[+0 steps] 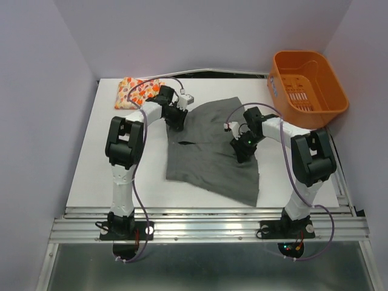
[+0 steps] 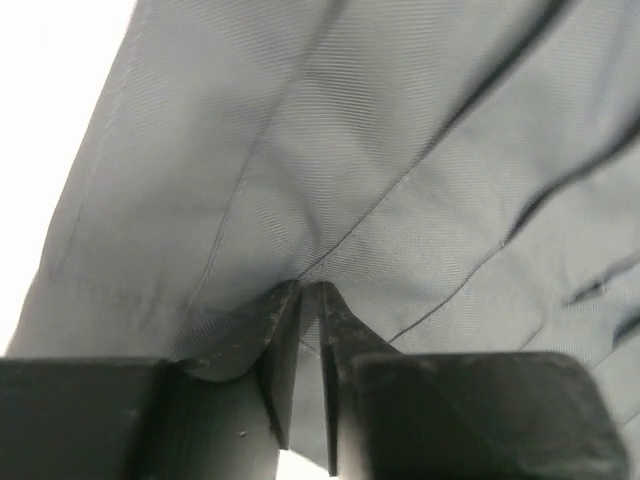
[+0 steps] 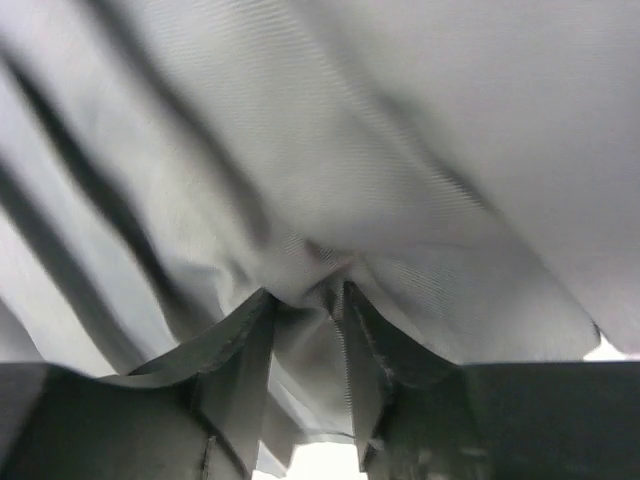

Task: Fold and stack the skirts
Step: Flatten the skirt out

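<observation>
Left claw [image 1: 176, 119] is clenched on a pinch of the grey skirt [image 1: 209, 159] at the cloth's far left part. In the left wrist view its two fingers [image 2: 283, 345] stand almost together, with a thin fold of grey skirt [image 2: 350, 150] caught between them and a seam running away from the tips. Right claw [image 1: 243, 150] is part open on the same skirt, towards its right side. In the right wrist view the claw [image 3: 305, 292] has the grey cloth [image 3: 420, 140] bunched under its fingers, with creases spreading away from the tips.

The grey skirt lies spread over the middle of the tabletop [image 1: 91, 173], its wide hem slanting towards the near edge and its lowest corner nearest the right arm's base. A short dark crease shows on its left side, between the two claws.

The print skirt [image 1: 138, 91] sits as a small folded bundle at the far left corner, apart from the grey one and just behind the left arm's wrist. An orange basket [image 1: 277, 82] stands at the far right corner, hanging past the right edge.
</observation>
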Robot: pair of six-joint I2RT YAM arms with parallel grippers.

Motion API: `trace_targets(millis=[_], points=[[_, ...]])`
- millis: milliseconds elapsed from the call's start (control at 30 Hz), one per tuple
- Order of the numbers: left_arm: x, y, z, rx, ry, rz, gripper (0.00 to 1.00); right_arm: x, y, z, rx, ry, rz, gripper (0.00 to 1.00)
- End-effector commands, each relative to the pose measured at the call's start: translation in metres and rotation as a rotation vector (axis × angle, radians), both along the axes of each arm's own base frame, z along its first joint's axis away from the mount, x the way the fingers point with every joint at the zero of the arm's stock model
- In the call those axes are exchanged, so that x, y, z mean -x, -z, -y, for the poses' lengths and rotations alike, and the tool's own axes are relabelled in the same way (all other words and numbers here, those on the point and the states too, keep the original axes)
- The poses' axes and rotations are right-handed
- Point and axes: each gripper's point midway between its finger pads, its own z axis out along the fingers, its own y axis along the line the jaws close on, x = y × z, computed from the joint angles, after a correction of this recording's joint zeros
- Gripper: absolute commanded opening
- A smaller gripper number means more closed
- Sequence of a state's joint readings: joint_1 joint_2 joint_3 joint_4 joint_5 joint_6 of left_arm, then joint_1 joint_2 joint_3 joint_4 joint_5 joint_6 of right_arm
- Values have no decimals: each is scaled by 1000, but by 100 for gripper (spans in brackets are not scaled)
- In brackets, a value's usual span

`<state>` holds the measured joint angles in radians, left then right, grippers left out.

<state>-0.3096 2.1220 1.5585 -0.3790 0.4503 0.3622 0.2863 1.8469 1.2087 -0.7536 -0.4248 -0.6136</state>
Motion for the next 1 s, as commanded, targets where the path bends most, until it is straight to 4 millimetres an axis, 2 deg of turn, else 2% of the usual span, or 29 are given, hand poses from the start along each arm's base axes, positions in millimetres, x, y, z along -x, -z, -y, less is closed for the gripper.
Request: trace_targets(millis=[0, 33, 67, 100, 133, 167, 200, 233, 267, 300, 333, 367, 400, 433, 533, 567, 600, 633, 667, 733, 800, 967], points=[[-46, -7, -23, -79, -61, 63, 34, 6, 1, -23, -30, 32, -27, 42], [-50, -17, -22, -66, -52, 82, 38, -2, -5, -26, -37, 56, -15, 43], [-53, -38, -23, -58, -42, 122, 43, -19, -16, -27, -26, 62, 40, 43], [-50, -49, -23, -54, -34, 142, 52, -27, -28, -26, -24, 63, 84, 46], [-46, -62, -22, -45, -20, 163, 56, -33, -37, -25, -17, 64, 121, 47], [-36, -86, -26, -38, -6, 209, 62, -43, -50, -22, -1, 71, 175, 50], [-20, -84, -28, -35, 9, 201, 63, -45, -67, -18, 6, 71, 219, 52], [-19, -111, -28, -20, 21, 262, 65, -45, -79, -18, 0, 69, 238, 52], [0, -130, -34, -25, 61, 321, 67, -45, -94, -20, -18, 65, 258, 54], [12, -135, -37, -30, 86, 345, 68, -40, -113, -20, -37, 61, 283, 54], [22, -143, -40, -34, 109, 380, 68, -24, -119, -27, -42, 22, 264, 54], [48, -148, -46, -37, 140, 410, 69, -13, -124, -32, -49, -10, 263, 55], [61, -147, -49, -43, 176, 428, 70, 0, -126, -37, -46, -45, 262, 55], [87, -145, -56, -68, 250, 468, 71, 28, -125, -46, -30, -119, 262, 55], [118, -141, -64, -123, 414, 574, 72, 66, -114, -52, -3, -215, 268, 55], [135, -120, -70, -142, 454, 561, 73, 86, -104, -50, -4, -243, 230, 55], [145, -126, -73, -159, 486, 623, 74, 97, -98, -50, -5, -258, 206, 54], [151, -123, -76, -186, 536, 662, 74, 106, -92, -48, -2, -272, 186, 54], [162, -112, -80, -196, 551, 668, 74, 127, -79, -46, 15, -316, 158, 54], [170, -102, -81, -199, 568, 669, 74, 143, -66, -41, 42, -363, 141, 54], [176, -91, -81, -185, 558, 645, 74, 149, -55, -36, 92, -383, 160, 55], [178, -80, -80, -155, 522, 620, 74, 171, -43, -49, 136, -493, 153, 58]])
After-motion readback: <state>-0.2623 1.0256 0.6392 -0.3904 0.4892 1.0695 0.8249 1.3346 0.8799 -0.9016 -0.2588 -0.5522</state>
